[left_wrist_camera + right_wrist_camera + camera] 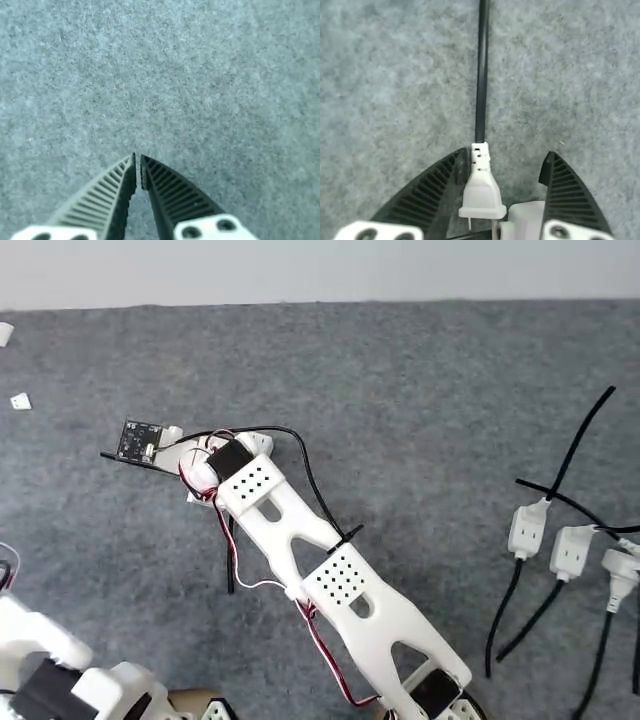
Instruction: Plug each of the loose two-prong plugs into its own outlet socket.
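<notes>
Closest in, the left pincer [138, 162] is clenched on nothing above the bare grey desk [225, 75], with the left arm [45, 670] folded at the near left corner. The right pincer [506, 153] is released and straddles a white two-prong plug [480, 187] on the desk, the plug against one finger and apart from the other, its black cord [481, 75] running straight away. The step in hand looks like a pick-up: the next move calls for closing on the plug body, lifting, then carrying it across to the three white sockets [572, 550], which lie side by side near the desk's right edge, well apart from the right arm [340, 585]. The stretch between is open; the crossed cables by the sockets and the plug's trailing cord could snag
</notes>
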